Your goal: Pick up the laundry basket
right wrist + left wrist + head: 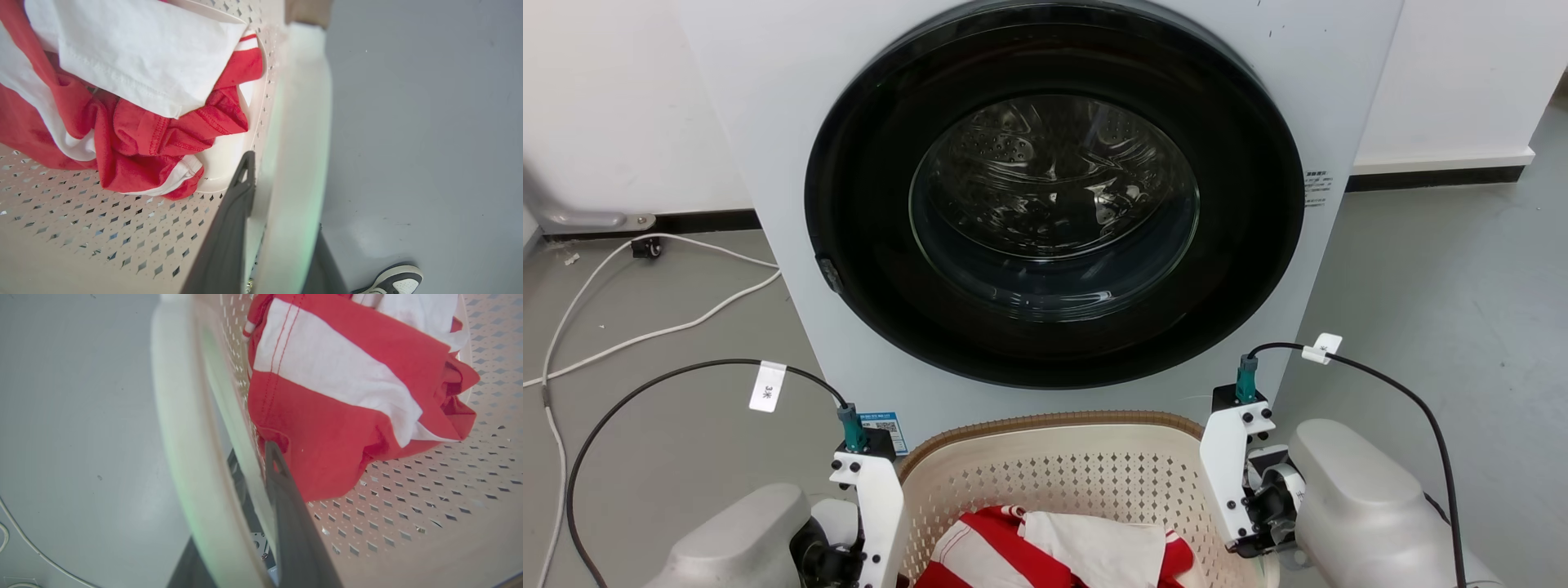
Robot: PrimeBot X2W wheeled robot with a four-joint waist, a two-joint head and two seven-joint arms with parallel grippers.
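The laundry basket [1054, 425] is cream with perforated walls and a brown rim, low in the head view in front of the washing machine. Red and white clothes [1062, 547] lie in it. My left gripper [245, 473] straddles the basket's white left handle [179, 416], with one dark finger [282, 486] inside the wall and the other outside, shut on it. My right gripper [282, 171] holds the white right handle [302, 122] the same way, its inner finger [237, 204] against the wall. In the head view, my white wrist brackets [874, 506] [1229, 474] flank the basket.
The washing machine [1045, 204] with its round dark door stands right behind the basket. White cables [645, 327] trail over the grey floor at the left. A person's shoe [392, 279] rests on the floor beside my right arm.
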